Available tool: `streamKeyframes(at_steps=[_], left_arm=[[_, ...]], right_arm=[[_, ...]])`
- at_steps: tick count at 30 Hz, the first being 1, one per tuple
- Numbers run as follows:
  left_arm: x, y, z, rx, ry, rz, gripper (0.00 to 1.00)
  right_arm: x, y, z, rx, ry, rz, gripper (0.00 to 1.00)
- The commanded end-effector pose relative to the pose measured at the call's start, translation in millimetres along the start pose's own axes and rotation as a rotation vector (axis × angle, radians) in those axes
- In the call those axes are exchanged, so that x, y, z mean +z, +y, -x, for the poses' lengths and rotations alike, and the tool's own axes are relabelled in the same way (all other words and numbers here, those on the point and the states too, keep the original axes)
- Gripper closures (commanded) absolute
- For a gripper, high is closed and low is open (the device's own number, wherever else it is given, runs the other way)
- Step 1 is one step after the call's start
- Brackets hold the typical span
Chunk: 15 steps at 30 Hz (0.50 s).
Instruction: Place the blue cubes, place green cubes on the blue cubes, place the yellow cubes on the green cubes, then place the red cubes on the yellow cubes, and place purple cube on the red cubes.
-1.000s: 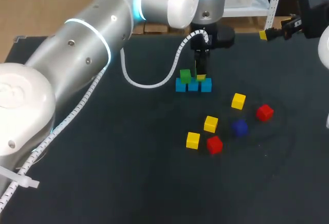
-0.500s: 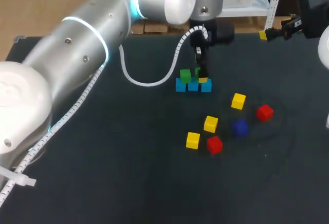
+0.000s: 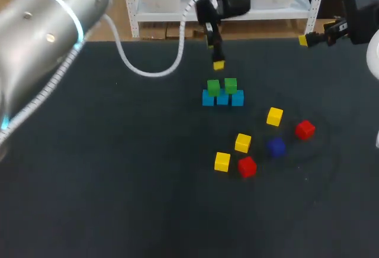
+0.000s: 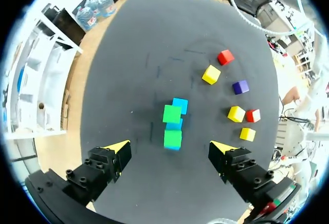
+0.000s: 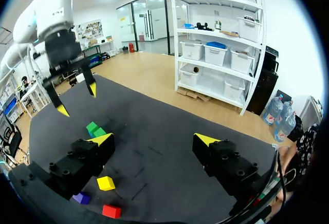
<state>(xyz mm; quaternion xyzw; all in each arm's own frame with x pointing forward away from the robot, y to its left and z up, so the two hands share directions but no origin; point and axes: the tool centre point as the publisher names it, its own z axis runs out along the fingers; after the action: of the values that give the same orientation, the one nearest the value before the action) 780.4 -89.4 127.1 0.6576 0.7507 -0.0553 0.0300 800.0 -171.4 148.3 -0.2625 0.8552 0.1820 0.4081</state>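
In the head view, the left gripper (image 3: 218, 63) is held above and behind the stack (image 3: 222, 92), with yellow cubes (image 3: 274, 116) loose in front of it

In the left wrist view, its fingers (image 4: 121, 147) are seen spread and empty over the stack

In the right wrist view, the right gripper (image 5: 154, 139) is spread and empty, well apart from the stack

The cubes are judged light and rigid, best pinched squarely across opposite flat faces

The head camera sits high up behind the robot and looks down on the whole desk (image 3: 118, 199). The left wrist camera hangs high over the desk and looks straight down past the left tool (image 4: 169, 145). The right wrist camera sits by the desk's edge, farther off, and looks across it past the right tool (image 5: 153, 138). All three see the blue and green cubes (image 3: 222, 92).
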Motion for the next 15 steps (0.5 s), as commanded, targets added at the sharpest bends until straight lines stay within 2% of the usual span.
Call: streamKeyframes(at_steps=[1, 3, 5, 10, 15], left_arm=[[-28.1, -46.1, -46.0, -0.022, -0.196, 0.192, 0.00], [-39.0, -47.3, -54.3, -0.045, -0.204, 0.280, 0.00], [-53.1, -50.3, -65.3, -0.086, -0.235, 0.333, 0.00], [-81.3, -52.7, -98.8, -0.244, -0.350, 0.420, 0.00], [-88.9, -55.0, -136.3, -0.394, -0.380, 0.496, 0.00]], right_arm=[[0.1, -1.0, -0.4, -0.001, -0.003, 0.005, 0.00], [0.1, -1.0, -0.4, -0.001, -0.003, 0.005, 0.00], [0.1, -1.0, -0.4, -0.001, -0.003, 0.005, 0.00], [0.1, -1.0, -0.4, -0.001, -0.003, 0.005, 0.00], [0.1, -1.0, -0.4, -0.001, -0.003, 0.005, 0.00]])
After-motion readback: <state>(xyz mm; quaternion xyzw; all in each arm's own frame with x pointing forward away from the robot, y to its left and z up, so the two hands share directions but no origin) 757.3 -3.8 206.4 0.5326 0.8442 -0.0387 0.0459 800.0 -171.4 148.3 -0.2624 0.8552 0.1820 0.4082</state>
